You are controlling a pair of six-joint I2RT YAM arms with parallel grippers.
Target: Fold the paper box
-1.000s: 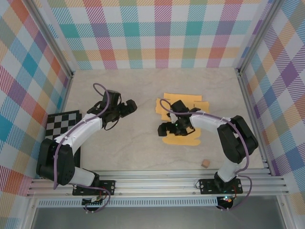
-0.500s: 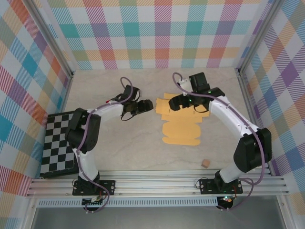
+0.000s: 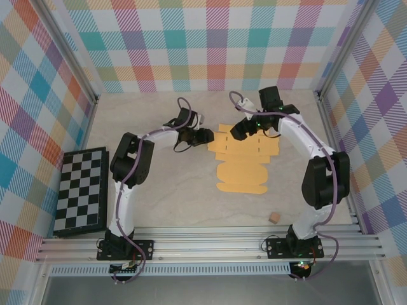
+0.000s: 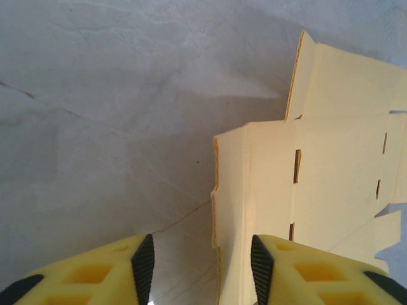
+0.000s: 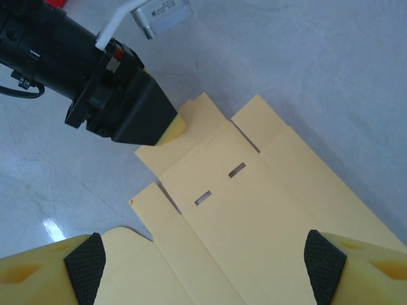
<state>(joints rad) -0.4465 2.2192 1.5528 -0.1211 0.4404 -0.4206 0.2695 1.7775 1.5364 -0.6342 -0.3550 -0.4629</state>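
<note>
The paper box (image 3: 241,159) is a flat, unfolded yellow-orange sheet lying on the counter (image 3: 165,190). Its rounded flaps point toward the arm bases and its slotted panels lie at the far end.

The left end effector (image 3: 205,136) sits at the sheet's left edge. In the left wrist view, the paper box (image 4: 331,184) spreads ahead and to the right of the left end effector (image 4: 202,267). The 2 black pads (image 4: 143,267) stand apart, with a narrow side flap's edge running into the gap between them. The pads are not pressed on the flap, so the jaws are partly open and hold nothing.

The right end effector (image 3: 236,131) hovers over the sheet's far left part. In the right wrist view, the right end effector (image 5: 205,264) has its jaws spread wide and empty, and the paper box (image 5: 267,216) lies below and between the fingers (image 5: 86,267). Ahead of it, the left end effector (image 5: 159,130) has a yellow tip on a corner flap.

Well behind the right end effector, near the arm bases, lies a small tan cube (image 3: 274,217). A chessboard (image 3: 79,189) lies well to the left, behind the left end effector.
</note>
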